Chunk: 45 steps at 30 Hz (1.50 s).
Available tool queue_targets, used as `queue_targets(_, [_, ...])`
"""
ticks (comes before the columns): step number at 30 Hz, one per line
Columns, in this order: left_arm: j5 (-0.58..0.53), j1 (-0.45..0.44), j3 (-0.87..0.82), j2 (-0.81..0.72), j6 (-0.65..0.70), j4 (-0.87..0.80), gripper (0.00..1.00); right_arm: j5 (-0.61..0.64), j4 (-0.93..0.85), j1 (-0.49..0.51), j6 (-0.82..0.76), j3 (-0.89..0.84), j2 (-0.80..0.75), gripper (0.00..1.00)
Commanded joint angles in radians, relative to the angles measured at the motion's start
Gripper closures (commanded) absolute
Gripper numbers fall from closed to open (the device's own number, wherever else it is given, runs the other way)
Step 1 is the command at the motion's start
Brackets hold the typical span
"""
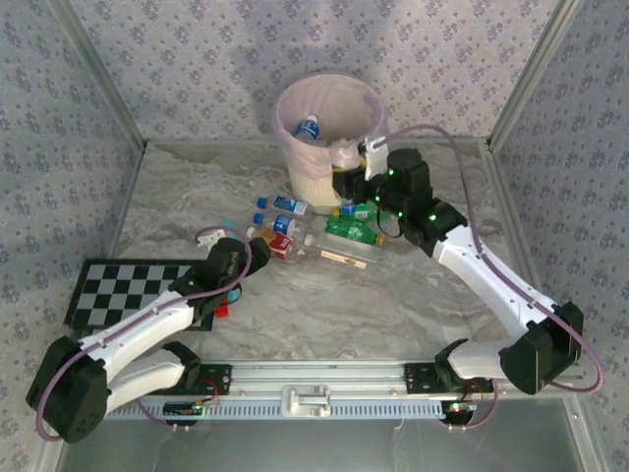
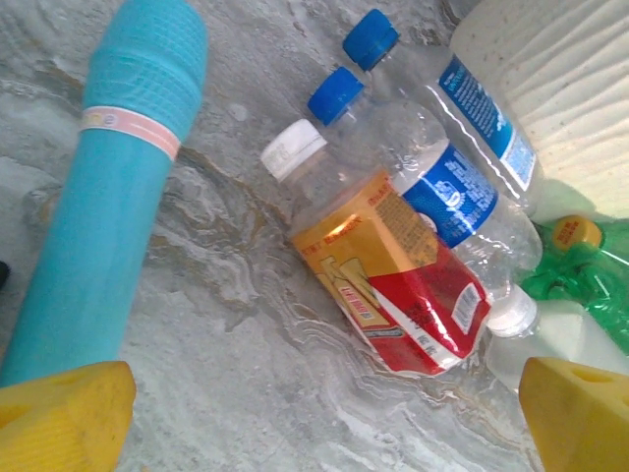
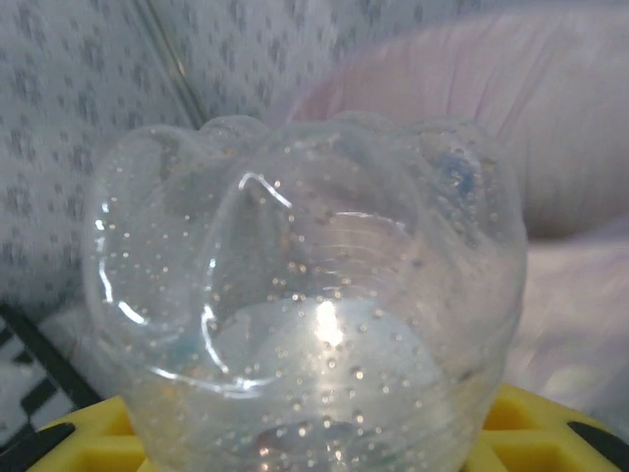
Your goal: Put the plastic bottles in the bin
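The cream bin (image 1: 313,175), lined with a pink bag (image 3: 511,118), stands at the back middle with a blue-labelled bottle (image 1: 308,128) inside. My right gripper (image 1: 362,157) is at the bin's right rim, shut on a clear plastic bottle (image 3: 305,295) whose beaded base faces the wrist camera. My left gripper (image 1: 232,258) hovers open low over the table. Just ahead of it lie a red-labelled bottle (image 2: 393,275) and two blue-labelled bottles (image 2: 447,187). Green bottles (image 1: 356,231) lie in front of the bin.
A teal stick-like tool (image 2: 108,197) lies to the left of the bottles, close to my left fingers (image 2: 59,418). A checkerboard (image 1: 123,287) lies at the table's left. The bin wall (image 2: 560,88) rises just behind the bottle cluster.
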Motion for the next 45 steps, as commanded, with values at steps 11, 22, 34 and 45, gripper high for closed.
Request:
queue_targets(11, [0.064,0.004,0.056,-0.024,0.038,-0.01,0.0,0.041,0.18,-0.093,0.017,0.391,0.249,0.56])
queue_targets(22, [0.021,0.006,0.001,-0.168,0.037,-0.093,0.0,0.068,-0.055,-0.09,0.014,0.826,0.626,0.55])
queue_targets(34, [0.0,0.009,-0.024,-0.214,0.028,-0.119,0.0,0.109,-0.373,-0.064,0.038,1.136,0.885,0.47])
queue_targets(45, [0.013,0.008,-0.013,-0.178,0.003,-0.1,0.0,0.155,-0.383,-0.045,-0.011,1.138,0.867,0.06])
